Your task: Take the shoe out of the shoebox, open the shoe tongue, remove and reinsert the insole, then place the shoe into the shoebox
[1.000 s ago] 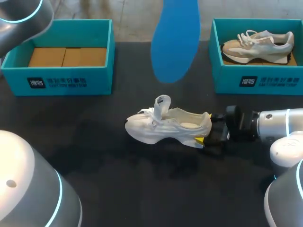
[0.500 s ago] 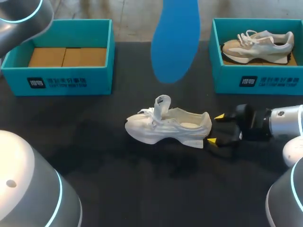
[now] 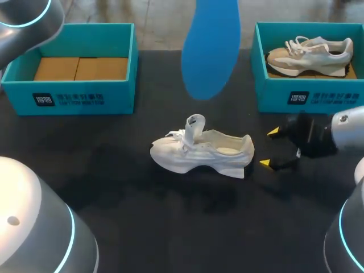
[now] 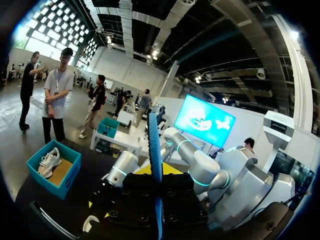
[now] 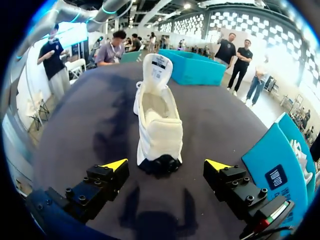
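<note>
Two yellow-tipped fingers of the right end effector [image 3: 269,148] are now standing wide apart, touching nothing, after releasing the heel of the white shoe [image 3: 202,152] and pulling back toward the right edge of the worktop [image 3: 114,187]. The shoe is lying near the worktop's middle. The left end effector [image 4: 157,171] is clamping the blue insole [image 3: 210,48].

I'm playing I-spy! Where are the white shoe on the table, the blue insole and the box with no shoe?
white shoe [image 3: 199,154], head view, its side.
blue insole [image 3: 210,45], head view, its middle.
box with no shoe [image 3: 119,96], head view, front wall.
</note>
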Tool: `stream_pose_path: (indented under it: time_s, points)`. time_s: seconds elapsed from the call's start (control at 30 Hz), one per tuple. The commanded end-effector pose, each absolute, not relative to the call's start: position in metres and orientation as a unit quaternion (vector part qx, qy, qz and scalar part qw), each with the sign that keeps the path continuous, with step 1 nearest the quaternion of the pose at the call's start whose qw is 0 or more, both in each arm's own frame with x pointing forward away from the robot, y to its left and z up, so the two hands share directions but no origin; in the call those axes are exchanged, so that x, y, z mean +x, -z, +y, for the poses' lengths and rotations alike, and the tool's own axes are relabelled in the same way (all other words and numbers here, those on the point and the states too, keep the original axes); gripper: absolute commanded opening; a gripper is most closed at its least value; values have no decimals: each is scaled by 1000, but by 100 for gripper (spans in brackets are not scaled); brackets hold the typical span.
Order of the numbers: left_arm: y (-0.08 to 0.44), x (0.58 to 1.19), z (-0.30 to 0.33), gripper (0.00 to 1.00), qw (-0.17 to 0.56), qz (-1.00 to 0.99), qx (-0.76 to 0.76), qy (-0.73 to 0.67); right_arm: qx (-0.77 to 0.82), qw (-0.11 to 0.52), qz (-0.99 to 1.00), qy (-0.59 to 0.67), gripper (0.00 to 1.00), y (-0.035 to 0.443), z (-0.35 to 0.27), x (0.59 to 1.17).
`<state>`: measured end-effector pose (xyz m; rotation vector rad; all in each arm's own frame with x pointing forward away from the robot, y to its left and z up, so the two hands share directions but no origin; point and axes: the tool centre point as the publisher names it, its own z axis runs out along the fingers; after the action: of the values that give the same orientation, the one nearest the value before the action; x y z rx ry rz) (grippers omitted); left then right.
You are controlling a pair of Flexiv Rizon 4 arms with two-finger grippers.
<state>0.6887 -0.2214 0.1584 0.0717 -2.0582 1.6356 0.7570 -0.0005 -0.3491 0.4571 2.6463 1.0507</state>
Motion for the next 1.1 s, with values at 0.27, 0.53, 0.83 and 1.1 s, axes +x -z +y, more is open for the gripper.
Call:
stream_pose_path:
  time_s: [0.27,0.53,0.83,1.1]
  points:
    - [-159,689,-222,0,253,-758,26,-601,160,104,974,-122,100,317,17,758]
    - [-159,689,-222,0,253,-758,26,-601,146,96,983,-55,100,298,37,764]
    - [-159,689,-222,0,253,-758,26,-601,135,83,987,-1,100,286,57,770]
    - [-159,689,-222,0,253,-758,26,-601,137,60,987,65,100,280,69,773]
